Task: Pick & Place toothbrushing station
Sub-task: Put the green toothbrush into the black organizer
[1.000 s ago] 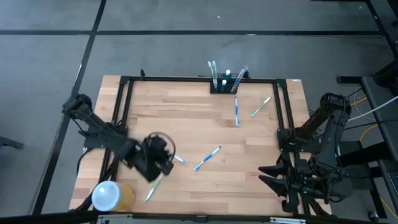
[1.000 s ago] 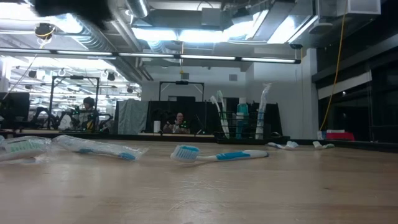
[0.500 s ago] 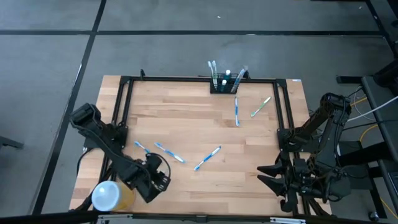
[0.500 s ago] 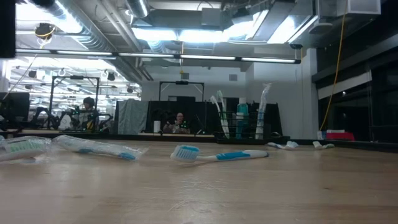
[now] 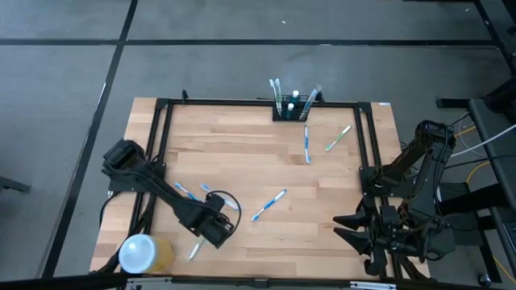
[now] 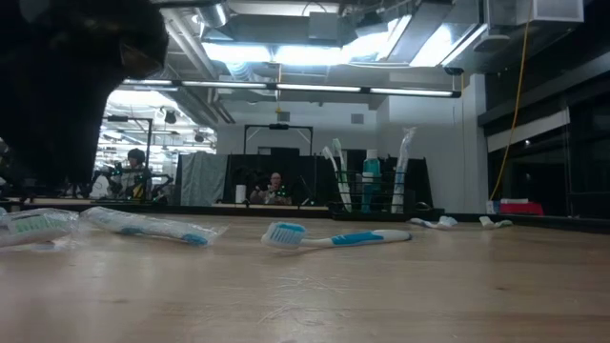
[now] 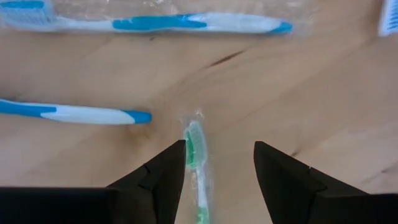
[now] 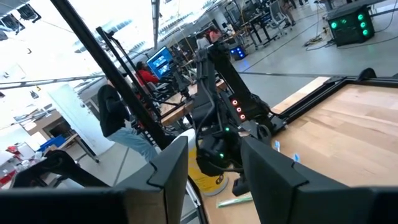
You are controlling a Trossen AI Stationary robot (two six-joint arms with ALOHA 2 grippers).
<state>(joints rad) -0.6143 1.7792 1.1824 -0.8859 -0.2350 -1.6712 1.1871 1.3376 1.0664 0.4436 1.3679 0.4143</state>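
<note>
The toothbrushing station [image 5: 292, 106], a small black rack with a few brushes standing in it, sits at the table's far edge and shows in the low view [image 6: 370, 189]. My left gripper [image 5: 216, 232] hangs open near the front left, pointing down. A wrapped green toothbrush [image 7: 195, 144] lies on the wood just below it; the brush's head is beside one finger [image 7: 169, 171], and I cannot tell whether they touch. Its handle end [image 5: 193, 251] shows past the gripper. My right gripper [image 8: 214, 165] waits open at the table's right side [image 5: 379, 234], with nothing between its fingers.
Blue toothbrushes lie loose on the wood: one wrapped and one unwrapped by the left arm, one mid-table [image 5: 268, 205], one [image 5: 306, 145] near the station beside a green one [image 5: 339, 137]. A white-topped yellow cylinder [image 5: 143, 254] stands at the front left corner. A black frame [image 5: 161, 129] rims the table.
My left gripper has come down toward the table and moved toward the near edge, then a little to the right, tipping to point more steeply down. It now fills the left of the low view. The blue brushes it covered a second ago show again.
</note>
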